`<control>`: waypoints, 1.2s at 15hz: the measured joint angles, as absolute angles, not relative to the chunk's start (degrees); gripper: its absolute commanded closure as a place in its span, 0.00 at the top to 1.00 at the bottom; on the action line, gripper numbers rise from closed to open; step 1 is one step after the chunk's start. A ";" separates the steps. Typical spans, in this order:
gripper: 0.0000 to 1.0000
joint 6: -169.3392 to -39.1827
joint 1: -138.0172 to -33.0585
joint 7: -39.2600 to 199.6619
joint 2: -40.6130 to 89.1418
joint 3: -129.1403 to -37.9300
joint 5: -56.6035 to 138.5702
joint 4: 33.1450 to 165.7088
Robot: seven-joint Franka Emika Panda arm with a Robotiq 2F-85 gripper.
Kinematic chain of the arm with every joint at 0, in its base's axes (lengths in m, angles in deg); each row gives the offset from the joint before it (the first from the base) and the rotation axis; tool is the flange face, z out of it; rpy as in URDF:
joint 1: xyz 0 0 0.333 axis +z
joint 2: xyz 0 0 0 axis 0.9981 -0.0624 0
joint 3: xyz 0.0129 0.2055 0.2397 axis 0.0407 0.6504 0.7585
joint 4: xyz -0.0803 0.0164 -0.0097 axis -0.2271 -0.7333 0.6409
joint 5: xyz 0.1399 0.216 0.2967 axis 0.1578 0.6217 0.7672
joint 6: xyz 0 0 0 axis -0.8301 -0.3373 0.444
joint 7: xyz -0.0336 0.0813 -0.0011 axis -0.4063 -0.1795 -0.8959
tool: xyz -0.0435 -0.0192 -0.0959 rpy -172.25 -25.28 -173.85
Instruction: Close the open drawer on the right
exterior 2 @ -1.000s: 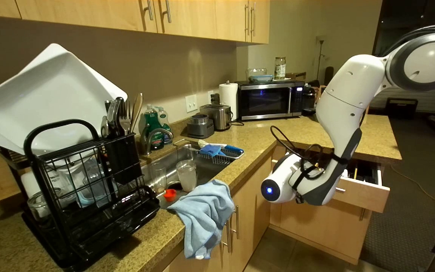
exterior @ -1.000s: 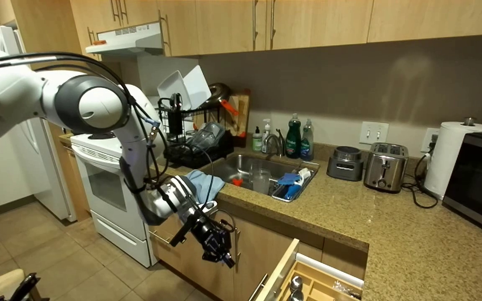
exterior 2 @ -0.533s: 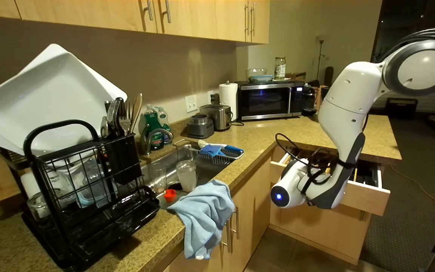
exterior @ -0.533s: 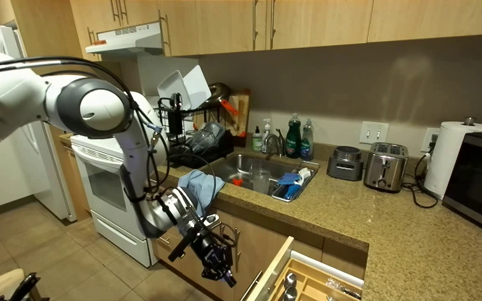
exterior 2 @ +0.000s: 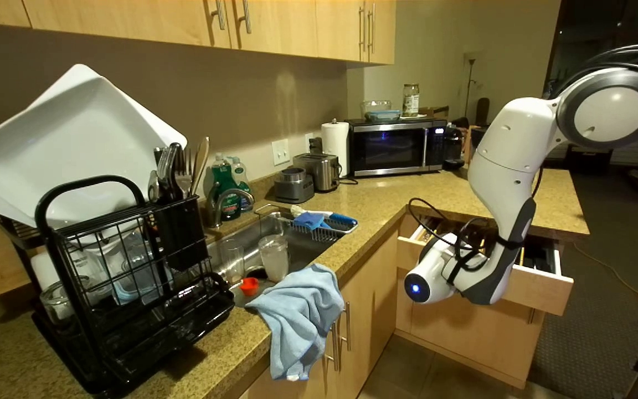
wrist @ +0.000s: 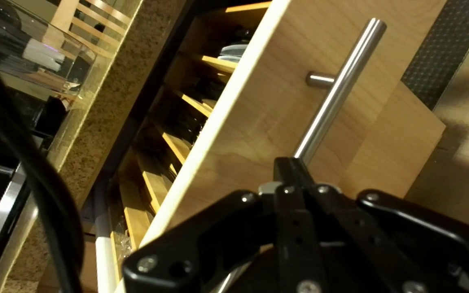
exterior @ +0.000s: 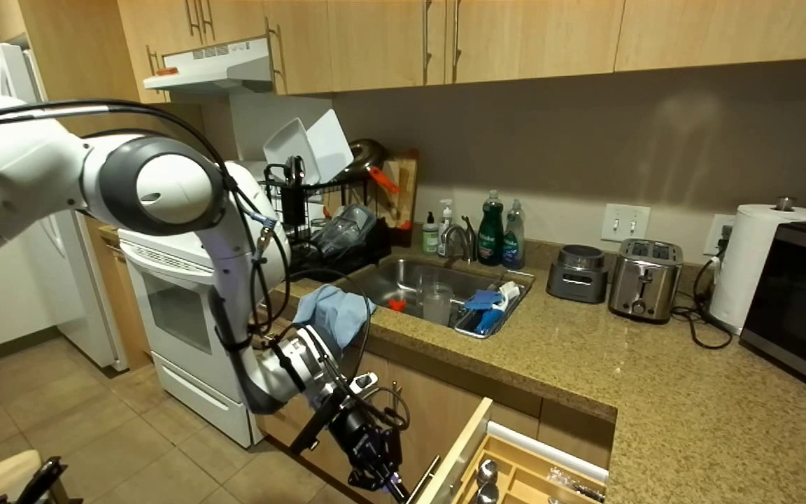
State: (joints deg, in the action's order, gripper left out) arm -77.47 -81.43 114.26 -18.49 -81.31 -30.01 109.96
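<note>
Here's my drawer (exterior: 460,448), standing out from the cabinet (exterior 2: 463,332) under the table (exterior: 655,378) in both exterior views. In the wrist view I'm looking at its pale wood front (wrist: 275,110) on a slant, the metal bar handle (wrist: 341,85) running across it. And my jaws? Right over that bar, drawn fully together, fingertips (wrist: 291,169) meeting, gripping nothing that I can make out. The bar passes behind them and shows again lower down; whether they touch it, I can't tell. Over in an exterior view the arm (exterior: 179,185) reaches down to the drawer's outer face, fingertips just beside the handle. Inside the drawer, a wooden tray (exterior: 515,455) splits the space into compartments, and spoons (exterior: 487,472) lie in one of them. Up on the table I've got a sink (exterior: 392,280) set in, a light blue cloth (exterior 2: 305,316) draped over the edge in front of it. Farther along, a toaster (exterior: 646,280) stands by the wall, near the paper towel roll (exterior 2: 334,144).
</note>
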 measured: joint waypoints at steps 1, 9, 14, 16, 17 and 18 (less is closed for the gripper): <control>0.00 -77.42 -81.45 114.26 -18.65 -81.49 -30.01 109.80; 0.00 -77.42 -81.82 114.26 -19.38 -83.22 -30.03 108.60; 0.00 -77.68 -83.68 114.05 -19.86 -85.34 -30.42 106.88; 0.00 -78.02 -84.99 113.38 -19.92 -85.05 -30.26 106.32; 0.00 -78.28 -85.77 112.72 -19.94 -84.75 -29.95 106.11; 0.00 -78.62 -86.55 111.95 -19.96 -84.42 -29.60 106.02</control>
State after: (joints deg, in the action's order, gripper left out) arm -78.62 -86.55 111.95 -19.96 -84.42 -29.60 106.02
